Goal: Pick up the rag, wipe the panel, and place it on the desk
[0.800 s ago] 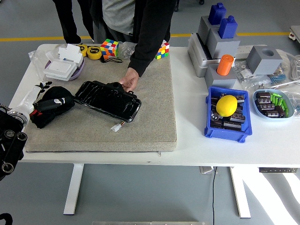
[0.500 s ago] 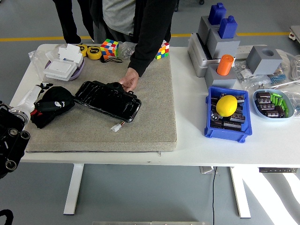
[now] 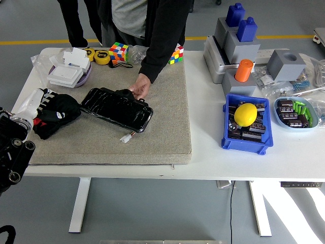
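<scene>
The black rag (image 3: 57, 113) lies bunched on the grey mat (image 3: 157, 127) at its left end. My left hand (image 3: 40, 99) comes in from the lower left and sits on the rag's left edge, fingers curled into the cloth. The glossy black panel (image 3: 116, 108) lies on the mat just right of the rag, with a small white plug (image 3: 125, 137) on a wire at its near side. A person's hand (image 3: 140, 86) rests on the panel's far edge. My right arm is out of view.
Behind the rag stand a white box on a purple tray (image 3: 68, 75), tape measures (image 3: 101, 57) and puzzle cubes (image 3: 118, 51). To the right are a blue bin (image 3: 246, 142) holding a yellow lemon (image 3: 245, 114), grey blocks (image 3: 238, 43) and a light-blue dish (image 3: 296, 113).
My left hand has shifted slightly and its fingers have closed in on the rag, which has bunched toward the hand. The panel and the person's hand have not moved.
</scene>
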Robot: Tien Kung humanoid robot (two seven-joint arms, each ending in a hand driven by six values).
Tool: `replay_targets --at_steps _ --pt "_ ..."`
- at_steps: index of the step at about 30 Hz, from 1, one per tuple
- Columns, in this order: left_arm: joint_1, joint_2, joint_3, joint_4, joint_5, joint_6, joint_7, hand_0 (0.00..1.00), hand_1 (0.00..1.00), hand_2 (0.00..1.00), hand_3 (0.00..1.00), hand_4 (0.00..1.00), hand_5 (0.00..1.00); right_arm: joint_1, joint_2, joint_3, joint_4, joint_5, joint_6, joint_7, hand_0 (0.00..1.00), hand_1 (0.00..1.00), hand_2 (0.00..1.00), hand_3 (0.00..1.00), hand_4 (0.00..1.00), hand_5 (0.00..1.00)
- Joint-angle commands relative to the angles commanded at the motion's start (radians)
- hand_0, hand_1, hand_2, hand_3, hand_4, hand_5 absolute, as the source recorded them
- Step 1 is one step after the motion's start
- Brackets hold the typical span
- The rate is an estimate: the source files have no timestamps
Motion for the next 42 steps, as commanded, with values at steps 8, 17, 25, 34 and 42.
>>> replay_targets --at_steps 8,17,25,34,42 --pt "0.011 -0.001 -0.012 -0.040 -0.013 0.019 -0.018 0.270 0.418 0.491 0.564 0.723 0.002 -0.002 0.001 0.000 0.000 -0.001 -0.001 0.002 0.590 0.567 0.485 0.522 0.904 0.378" --pt "0.018 -0.002 -0.050 -0.152 -0.016 0.087 -0.049 0.249 0.398 0.467 0.560 0.731 0.002 -0.003 0.002 0.004 0.000 -0.003 -0.003 0.005 0.590 0.567 0.486 0.521 0.903 0.377" --pt "0.000 -0.020 0.044 -0.169 -0.038 0.108 -0.065 0.241 0.387 0.452 0.557 0.748 0.002 -0.003 0.001 -0.008 0.000 0.001 -0.003 0.006 0.590 0.567 0.485 0.521 0.902 0.377" --pt "-0.029 -0.046 0.077 -0.073 -0.035 0.119 -0.067 0.238 0.366 0.433 0.556 0.759 0.002 0.000 -0.003 -0.019 0.002 0.009 -0.004 0.007 0.590 0.566 0.484 0.521 0.901 0.377" --pt "-0.032 -0.051 0.095 -0.056 -0.032 0.115 -0.063 0.239 0.364 0.428 0.557 0.749 0.002 -0.004 -0.006 -0.025 0.001 0.010 -0.003 0.008 0.590 0.566 0.483 0.521 0.900 0.374"
